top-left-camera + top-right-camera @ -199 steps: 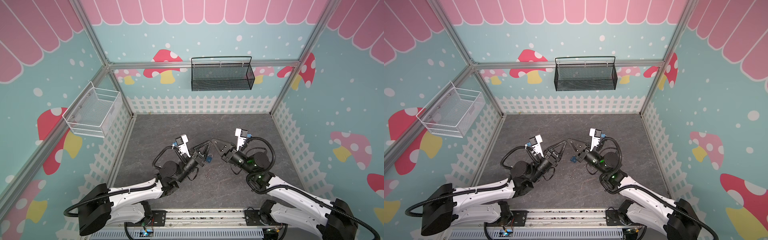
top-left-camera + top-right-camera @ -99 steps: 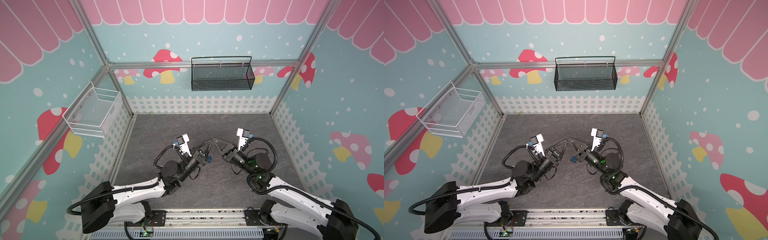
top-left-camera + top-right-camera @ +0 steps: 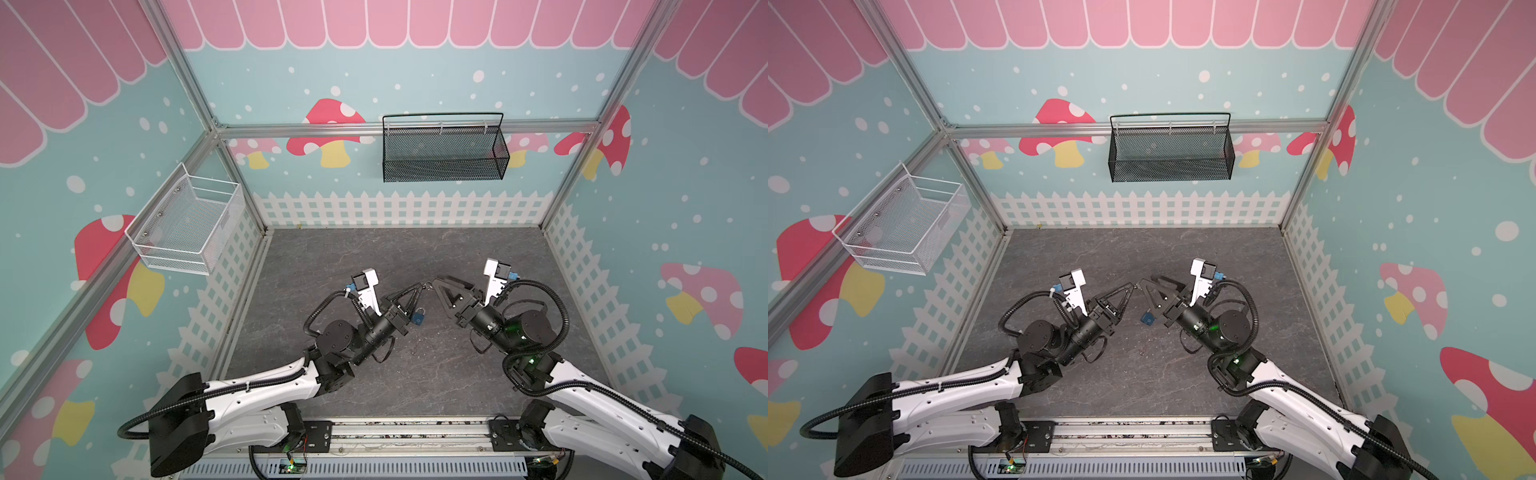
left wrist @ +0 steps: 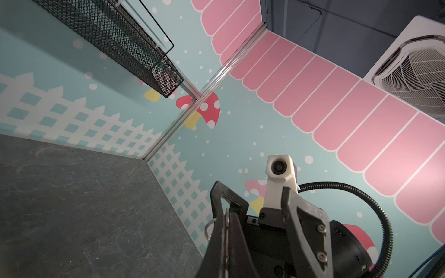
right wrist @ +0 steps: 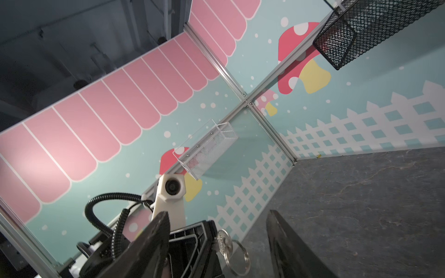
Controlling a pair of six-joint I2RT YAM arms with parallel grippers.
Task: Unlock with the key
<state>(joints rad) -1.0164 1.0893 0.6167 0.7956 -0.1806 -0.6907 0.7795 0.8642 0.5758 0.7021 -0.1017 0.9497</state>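
Observation:
My left gripper [image 3: 423, 286] [image 3: 1133, 286] [image 4: 227, 213] is shut on the silver key [image 4: 227, 222], whose ring [image 4: 207, 227] hangs out beside the fingers. In the right wrist view the key's round head [image 5: 222, 238] and its ring [image 5: 237, 255] stick out of the left gripper's black fingers [image 5: 192, 240]. My right gripper [image 3: 439, 288] [image 3: 1148, 286] [image 5: 216, 213] is open, tip to tip with the left one, and its fingers [image 5: 284, 240] stand on either side of the key without touching it. The small blue padlock [image 3: 418, 318] [image 3: 1147, 319] lies on the grey floor below the two grippers.
A black mesh basket [image 3: 442, 151] [image 3: 1170, 151] hangs on the back wall. On the left wall hangs a white wire basket [image 3: 187, 226] [image 3: 901, 230]. The grey floor [image 3: 395, 257] ends at fence-printed walls on three sides.
The right gripper has opened and let go of the key, which the left gripper now holds alone. Both arms have stayed nearly in place; the padlock has not moved.

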